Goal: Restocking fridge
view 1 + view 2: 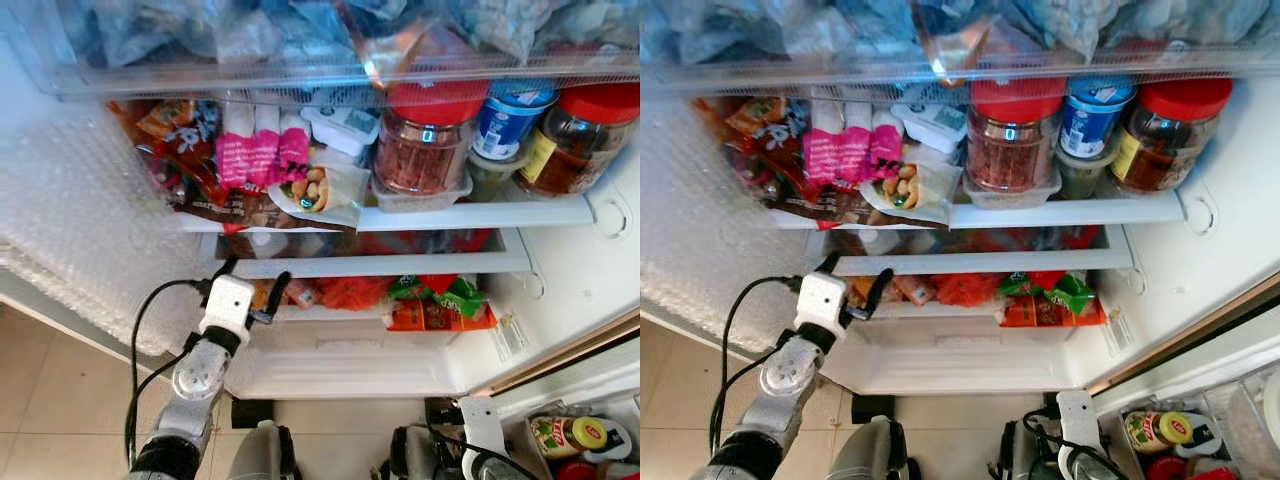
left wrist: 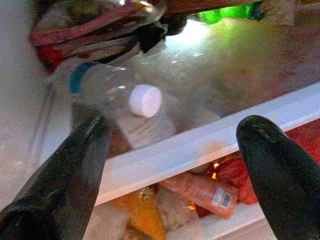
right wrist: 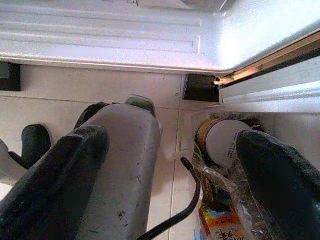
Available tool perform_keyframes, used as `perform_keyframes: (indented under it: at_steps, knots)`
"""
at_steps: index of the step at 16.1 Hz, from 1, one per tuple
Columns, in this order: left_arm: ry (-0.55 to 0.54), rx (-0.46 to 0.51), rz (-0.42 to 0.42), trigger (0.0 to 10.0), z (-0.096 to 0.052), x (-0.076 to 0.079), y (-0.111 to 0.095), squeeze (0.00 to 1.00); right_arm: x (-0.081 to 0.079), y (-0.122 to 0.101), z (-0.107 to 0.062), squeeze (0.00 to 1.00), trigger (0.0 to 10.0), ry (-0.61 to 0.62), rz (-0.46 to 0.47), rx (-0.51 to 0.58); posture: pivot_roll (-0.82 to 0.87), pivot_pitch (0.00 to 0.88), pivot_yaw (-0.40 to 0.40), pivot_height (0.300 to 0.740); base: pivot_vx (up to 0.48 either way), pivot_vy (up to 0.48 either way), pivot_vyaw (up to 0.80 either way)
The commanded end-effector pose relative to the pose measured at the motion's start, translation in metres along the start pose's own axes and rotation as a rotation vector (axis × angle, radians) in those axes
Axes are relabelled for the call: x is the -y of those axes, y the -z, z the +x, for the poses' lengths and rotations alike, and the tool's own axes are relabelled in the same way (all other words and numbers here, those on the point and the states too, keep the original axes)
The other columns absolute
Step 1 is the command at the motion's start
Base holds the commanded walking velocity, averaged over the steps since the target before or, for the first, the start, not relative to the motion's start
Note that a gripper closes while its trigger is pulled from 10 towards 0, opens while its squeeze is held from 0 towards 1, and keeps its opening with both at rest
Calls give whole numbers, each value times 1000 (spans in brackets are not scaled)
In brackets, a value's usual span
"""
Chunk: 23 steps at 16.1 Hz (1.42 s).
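While the fridge [image 1: 560,290] stands open, the left gripper [image 1: 252,282] is held at the front edge of its lower shelf [image 1: 380,266], fingers spread and empty, and a clear bottle [image 2: 112,95] with a white cap is seen lying on that shelf just beyond them (snack packets are piled behind it). The right gripper [image 3: 165,165] is kept low by the floor to the right, fingers apart with nothing between them, beside the fridge door's bin of groceries [image 1: 585,440]. Red-lidded jars [image 1: 430,140] are ranged on the upper shelf, to the right.

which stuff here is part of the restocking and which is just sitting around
In the job: left gripper, open at the lower shelf; clear bottle with white cap lying there; fridge shelf.
Just there: red-lidded jars, pink packets, door condiment jar, right gripper hanging open.
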<state>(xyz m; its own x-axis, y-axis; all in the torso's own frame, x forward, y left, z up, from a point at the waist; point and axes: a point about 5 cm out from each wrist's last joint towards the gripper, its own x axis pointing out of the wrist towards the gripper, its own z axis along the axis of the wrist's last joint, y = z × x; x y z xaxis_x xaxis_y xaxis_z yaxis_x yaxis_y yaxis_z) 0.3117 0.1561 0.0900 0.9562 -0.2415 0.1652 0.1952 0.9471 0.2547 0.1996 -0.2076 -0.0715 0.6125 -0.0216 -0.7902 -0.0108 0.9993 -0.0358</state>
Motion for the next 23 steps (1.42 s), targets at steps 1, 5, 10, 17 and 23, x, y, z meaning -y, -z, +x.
perform_keyframes:
  at_steps: [1, 5, 10, 17, 23]
  knots:
    - [-8, -22, 6, 10000, -5, -1, 4, 0, 0, 34, -6, 0, 10000, 15, -3, -136, 12, 162, 55, 642, 0, 0, 0]
    - [-105, -153, -13, 10000, -32, -9, 30, 0, 0, 31, -5, 0, 10000, 11, -15, -130, 27, 127, 54, 642, -127, 0, 0]
    - [-110, -205, -8, 10000, -37, -5, 36, 0, -1, 31, -5, 0, 10000, 9, -17, -134, 31, 114, 61, 642, -270, 0, 0]
    - [-145, -382, -49, 10000, -57, -4, 67, 0, -2, 32, -5, 0, 10000, 5, -20, -136, 25, 96, 64, 642, -317, 0, 0]
    - [-247, -571, -85, 10000, -82, -16, 95, 0, -3, 32, -5, 0, 10000, 1, -17, -133, 19, 82, 63, 642, -264, 0, 0]
